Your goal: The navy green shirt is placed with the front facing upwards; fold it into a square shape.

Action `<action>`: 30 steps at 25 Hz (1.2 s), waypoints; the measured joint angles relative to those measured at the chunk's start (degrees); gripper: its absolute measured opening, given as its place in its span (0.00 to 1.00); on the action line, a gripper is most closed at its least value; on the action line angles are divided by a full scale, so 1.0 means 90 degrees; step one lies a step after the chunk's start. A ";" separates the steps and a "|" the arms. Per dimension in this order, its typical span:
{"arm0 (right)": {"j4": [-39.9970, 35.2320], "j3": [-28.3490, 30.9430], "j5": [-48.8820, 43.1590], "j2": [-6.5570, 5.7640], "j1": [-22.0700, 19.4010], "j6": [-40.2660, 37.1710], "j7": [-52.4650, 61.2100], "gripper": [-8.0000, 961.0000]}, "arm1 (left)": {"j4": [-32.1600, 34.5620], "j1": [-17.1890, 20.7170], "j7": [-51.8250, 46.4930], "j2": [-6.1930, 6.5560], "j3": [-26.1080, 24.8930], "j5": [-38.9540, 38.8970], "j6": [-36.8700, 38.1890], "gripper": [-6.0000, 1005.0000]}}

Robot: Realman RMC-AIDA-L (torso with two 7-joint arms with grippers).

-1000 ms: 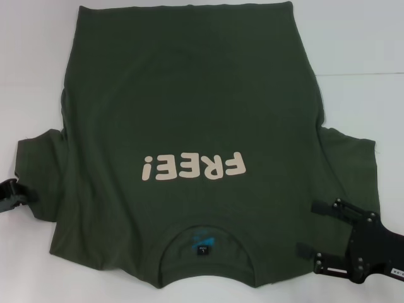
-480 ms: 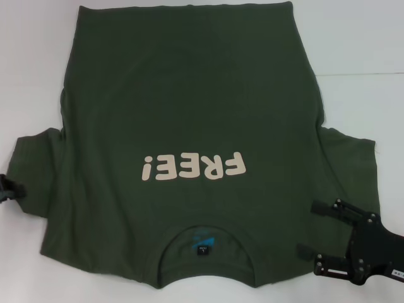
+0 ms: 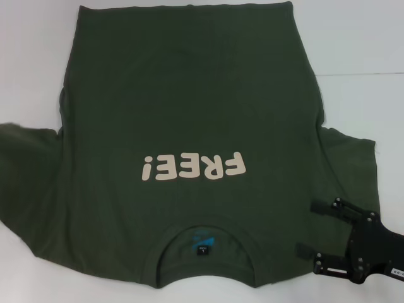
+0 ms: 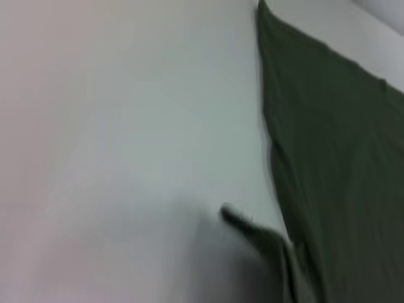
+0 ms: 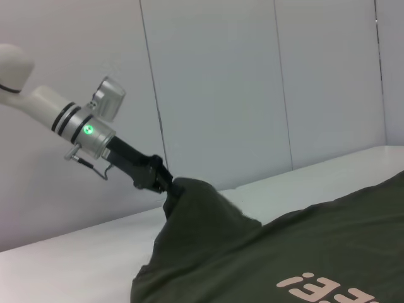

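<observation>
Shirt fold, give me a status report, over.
Left gripper shut on the left sleeve, lifting it off the table. Right gripper open, low over the right shoulder. Navy green shirt flat, print up, unfolded. Nothing in the way.

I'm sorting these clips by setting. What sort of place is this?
Probably a lab or test workspace, not a home: a bare white table, plain white panelled walls behind it, and nothing laid out but the navy green shirt, with the left end effector lifting its sleeve.
</observation>
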 joint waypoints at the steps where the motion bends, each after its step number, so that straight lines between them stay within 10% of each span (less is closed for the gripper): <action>1: 0.0000 0.0001 0.0000 0.0002 0.0001 0.0000 0.0000 0.98 | 0.0024 -0.0022 -0.0001 0.0020 -0.0018 -0.0003 0.0000 0.04; 18: 0.0000 0.0005 0.0000 0.0006 0.0017 -0.0009 0.0009 0.98 | 0.0232 -0.0595 -0.0307 0.0016 0.0016 -0.0146 0.1089 0.05; 30: 0.0012 0.0004 0.0000 0.0006 -0.0023 -0.0019 0.0000 0.98 | 0.0224 -0.0884 -0.0339 -0.0675 0.0698 -0.0494 0.1157 0.05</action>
